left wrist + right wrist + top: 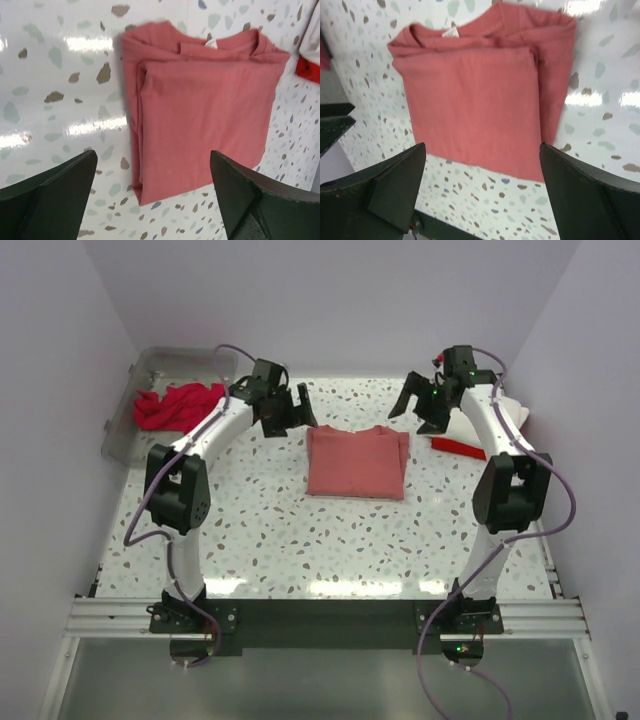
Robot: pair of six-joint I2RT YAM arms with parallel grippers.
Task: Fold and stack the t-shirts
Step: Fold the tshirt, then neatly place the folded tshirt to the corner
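coral shirt [357, 462] folded | left end effector [290, 412], right end effector [418, 408] spread, flanking its far edge | crimson shirt [175, 405] left of it, left arm nearer

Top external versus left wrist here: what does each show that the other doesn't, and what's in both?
Only top external: the clear bin holding a crimson shirt, both arms, and the open right gripper. Only left wrist: the neck label and the layered fold down one edge, framed by the open left gripper. Both: the folded coral-red shirt lying flat on the speckled table, a red and white item beside it.
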